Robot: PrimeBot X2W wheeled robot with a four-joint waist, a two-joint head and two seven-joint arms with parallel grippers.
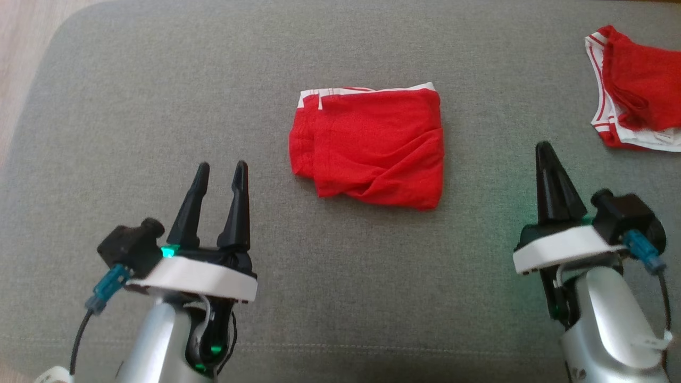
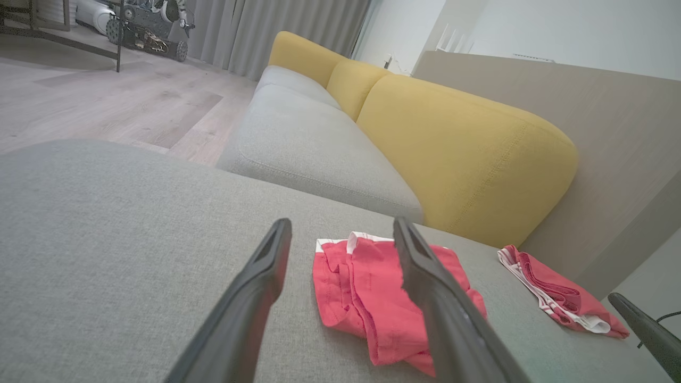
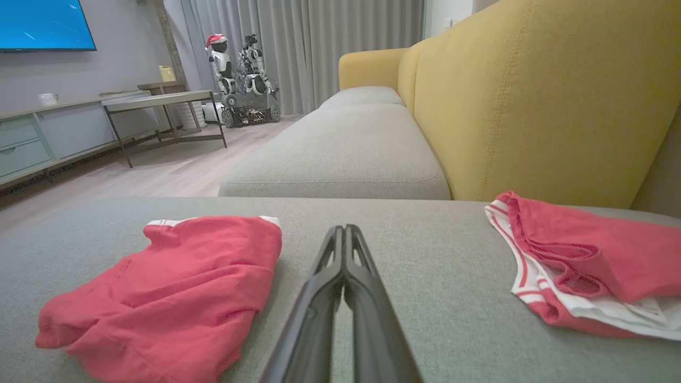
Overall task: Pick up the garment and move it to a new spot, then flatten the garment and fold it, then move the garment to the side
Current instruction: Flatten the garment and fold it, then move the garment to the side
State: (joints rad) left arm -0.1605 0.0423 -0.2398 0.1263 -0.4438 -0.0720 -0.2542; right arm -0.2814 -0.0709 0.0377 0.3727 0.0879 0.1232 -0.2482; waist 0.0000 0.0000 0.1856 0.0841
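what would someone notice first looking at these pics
The bright red folded cloth garment with a white waistband, lying mid grey fabric cushion, grabs the eye first. A second red garment with white striped trim sits crumpled at the far right edge. Nearer, the left gripper stands open and the right gripper shut, both empty.

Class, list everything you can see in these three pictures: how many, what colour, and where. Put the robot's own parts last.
Garments: two, red with white trim; middle garment folded at the cushion's centre, second garment at its far right.
Cushion: one, grey, under both garments.
Sofa: one, yellow back, grey seats, beyond the cushion.
Curtain: one, grey, back wall.
Screen: one, blue, on the wall.
Table: one, grey, on the floor.
Left gripper: one, dark fingers, open, lower left.
Right gripper: one, dark fingers, shut, lower right.
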